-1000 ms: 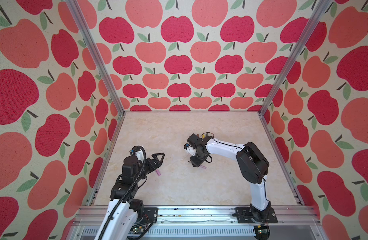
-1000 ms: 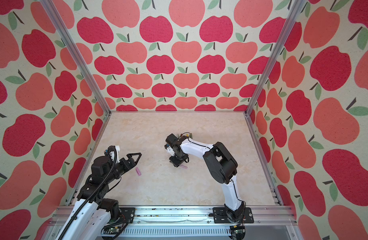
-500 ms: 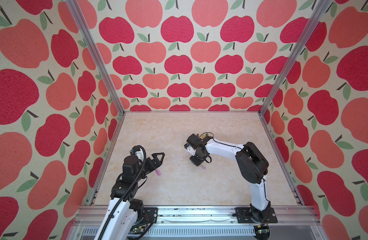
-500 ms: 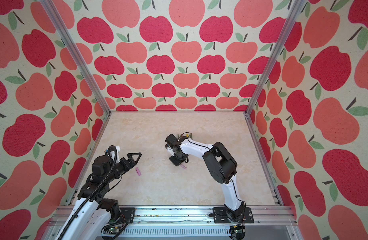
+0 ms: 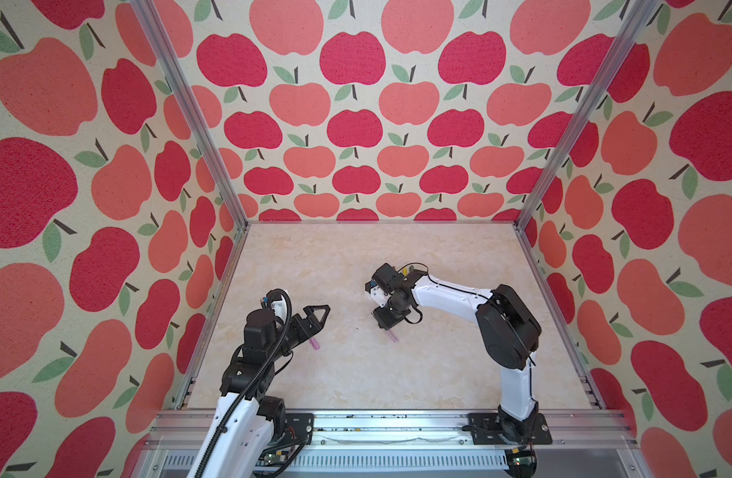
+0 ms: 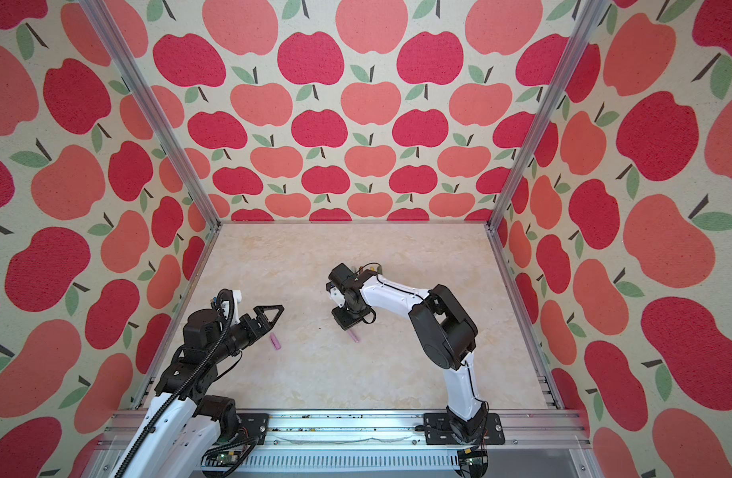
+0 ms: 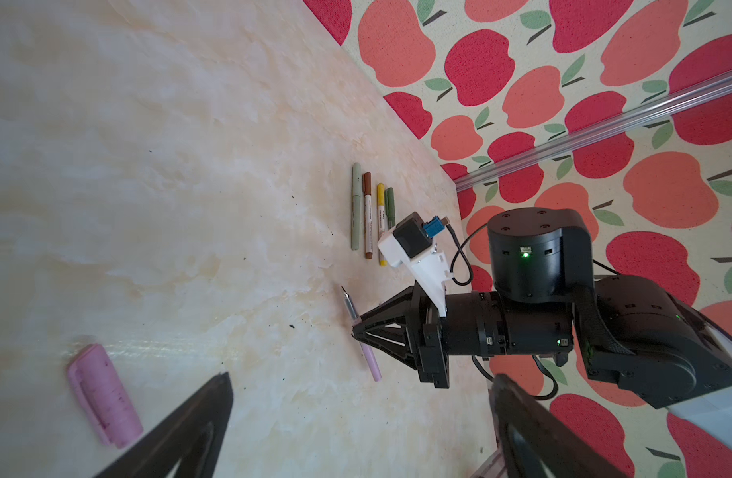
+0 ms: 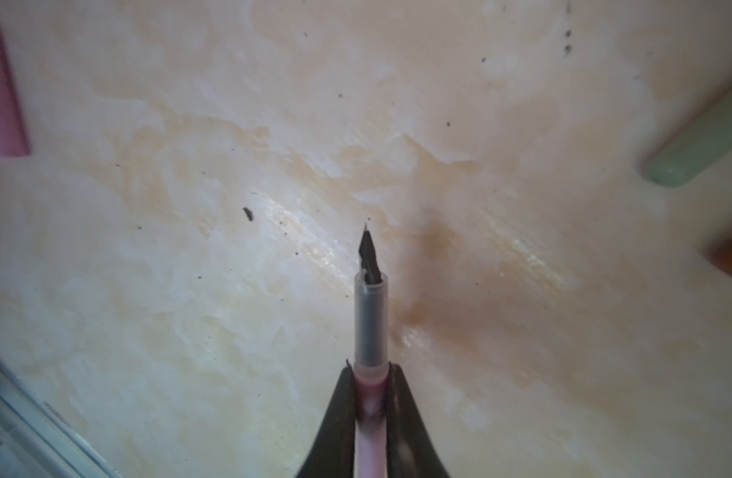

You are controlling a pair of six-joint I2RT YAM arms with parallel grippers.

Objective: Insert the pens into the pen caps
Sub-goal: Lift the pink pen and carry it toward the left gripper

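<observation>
We judge the pink pen [image 8: 370,318] light, stiff and slick, with a fragile dark tip, so the barrel just behind the grey section is the place to grip. Our right tool [image 8: 370,374] pinches it there, low over the middle of the counter [image 8: 190,248]. The pink cap [image 7: 103,395] lies just beside our left tool [image 6: 269,318], which is spread wide and holds nothing

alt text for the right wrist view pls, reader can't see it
The right gripper is shut on a pink pen whose dark tip points out over the pale marbled table. A pink cap and the end of a pale green pen show blurred at the edges.
</observation>
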